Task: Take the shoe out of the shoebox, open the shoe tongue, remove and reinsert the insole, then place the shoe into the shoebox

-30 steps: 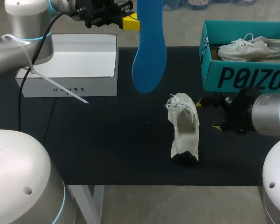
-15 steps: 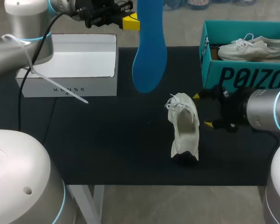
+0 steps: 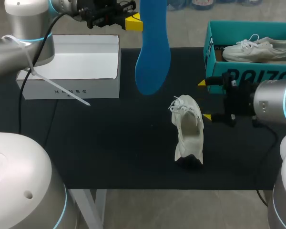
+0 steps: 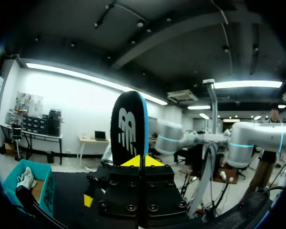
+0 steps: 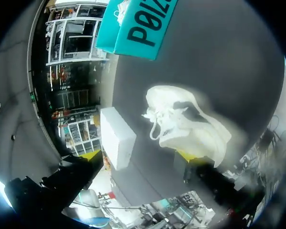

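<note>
From above, the shoe stands on the dark surface, out of its box, its mouth gaping with no insole showing inside. The blue insole hangs at the shoe's eleven o'clock, pinched at its upper end by the left end effector. The right end effector sits at the shoe's three o'clock, fingers spread wide and holding nothing. The empty white shoebox lies at ten o'clock. A teal box at one o'clock holds a second shoe.

At the left wrist, the left end effector is closed narrowly on the insole.

At the right wrist, the shoe lies ahead of the spread right end effector.

Removal looks done. Reinserting the insole and boxing the shoe remain.
</note>
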Robot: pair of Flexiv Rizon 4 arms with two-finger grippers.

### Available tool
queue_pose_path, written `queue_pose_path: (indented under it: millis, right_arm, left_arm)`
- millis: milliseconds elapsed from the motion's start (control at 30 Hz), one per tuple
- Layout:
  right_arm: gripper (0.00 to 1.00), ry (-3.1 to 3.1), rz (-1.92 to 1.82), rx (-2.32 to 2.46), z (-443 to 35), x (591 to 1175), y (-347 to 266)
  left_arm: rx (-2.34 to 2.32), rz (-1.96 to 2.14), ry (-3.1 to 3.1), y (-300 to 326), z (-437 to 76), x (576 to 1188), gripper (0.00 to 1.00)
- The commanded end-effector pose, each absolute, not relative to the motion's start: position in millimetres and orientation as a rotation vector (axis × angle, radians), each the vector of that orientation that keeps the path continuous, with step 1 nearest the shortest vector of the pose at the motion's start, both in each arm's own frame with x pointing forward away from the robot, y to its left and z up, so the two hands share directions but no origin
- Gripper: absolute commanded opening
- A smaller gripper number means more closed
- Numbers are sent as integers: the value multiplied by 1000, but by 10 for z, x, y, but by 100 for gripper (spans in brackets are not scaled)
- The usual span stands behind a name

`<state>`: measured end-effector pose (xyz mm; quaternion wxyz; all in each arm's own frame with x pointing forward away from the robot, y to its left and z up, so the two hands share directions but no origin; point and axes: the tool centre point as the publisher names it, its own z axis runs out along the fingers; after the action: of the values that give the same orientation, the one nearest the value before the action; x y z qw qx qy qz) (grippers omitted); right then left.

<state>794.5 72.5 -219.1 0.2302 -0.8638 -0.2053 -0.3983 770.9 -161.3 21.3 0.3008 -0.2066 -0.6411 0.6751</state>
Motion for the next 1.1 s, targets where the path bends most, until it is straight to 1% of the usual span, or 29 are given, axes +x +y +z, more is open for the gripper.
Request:
queue_pose_path:
  millis: [33, 233, 467, 733, 1033, 1100]
  right_arm:
    - [100, -162, -233, -1075, -1832, 7714, 534]
    - [100, -82, -159, -921, -1782, 7700, 534]
    - [100, -53, -99, -804, -1957, 7668, 443]
    - [100, -51, -15, -579, -2020, 7674, 340]
    - [100, -241, -34, -163, -2063, 7570, 351]
    - [100, -293, -60, -180, -2034, 7547, 359]
  left_arm:
    - [-547, 1793, -1702, -1615, 211, 7700, 0]
    - [-547, 1793, -1702, -1615, 211, 7700, 0]
    - [-547, 1793, -1702, -1615, 211, 7700, 0]
    - [-547, 1793, -1702, -1615, 211, 7700, 0]
    - [-547, 1793, -1702, -1615, 211, 7700, 0]
    - [-547, 1793, -1702, -1615, 211, 7700, 0]
